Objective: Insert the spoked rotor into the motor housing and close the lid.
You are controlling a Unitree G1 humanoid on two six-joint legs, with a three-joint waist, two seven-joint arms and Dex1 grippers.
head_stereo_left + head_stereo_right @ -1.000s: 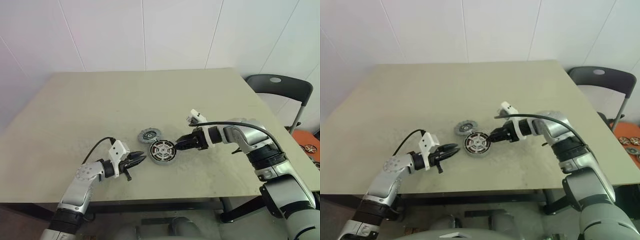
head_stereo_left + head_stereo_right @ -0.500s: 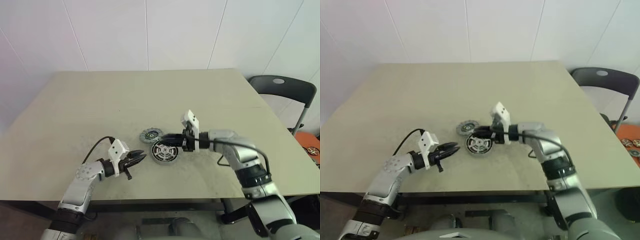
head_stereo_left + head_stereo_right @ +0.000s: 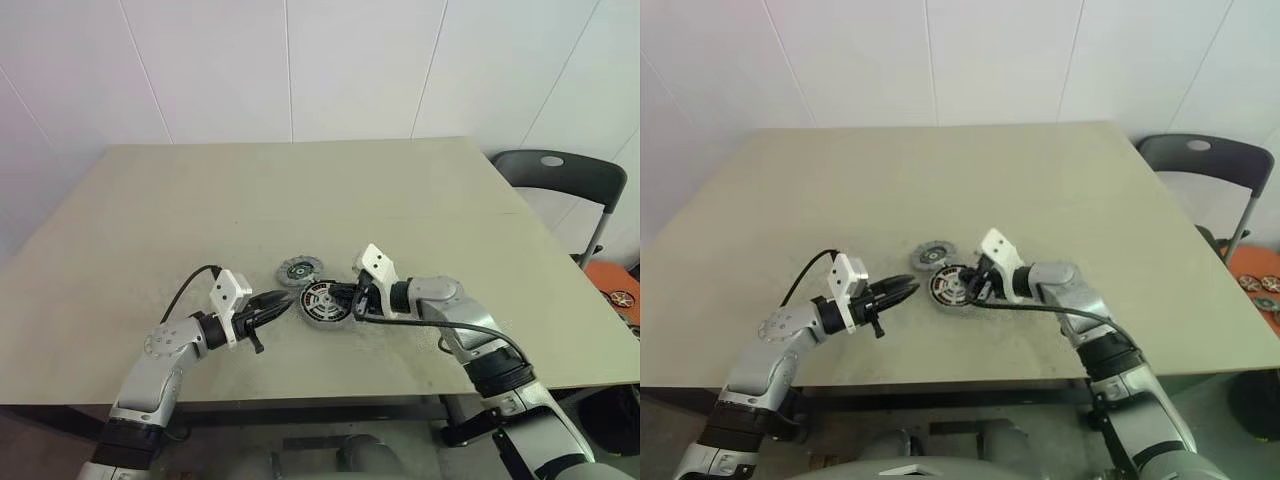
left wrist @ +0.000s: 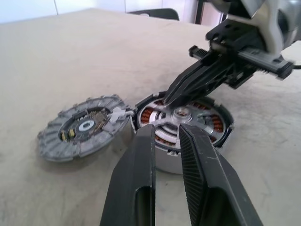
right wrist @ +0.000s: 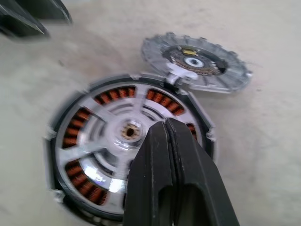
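Note:
The motor housing (image 3: 326, 304) lies on the table in front of me, copper windings (image 5: 162, 101) showing in a ring. The spoked rotor (image 5: 128, 132) sits inside it, silver spokes over the windings. The lid (image 3: 298, 269) lies tilted beside the housing, touching its far-left rim, with its dark centre (image 4: 85, 126) facing up. My right gripper (image 3: 338, 299) is shut, and its tips (image 5: 164, 125) rest over the rotor next to the hub. My left gripper (image 3: 287, 298) is slightly open and empty, and it points at the housing's left side from a short way off.
The tan table (image 3: 200, 200) stretches far back to a white wall. A dark chair (image 3: 560, 172) stands past the table's right edge. An orange box (image 3: 618, 288) with round parts sits on the floor at far right. The table's front edge (image 3: 300, 400) runs close below both grippers.
The right gripper has swung left from the housing's right side, rolled, and dropped onto the rotor. The left gripper has risen slightly. Housing and lid have not moved.

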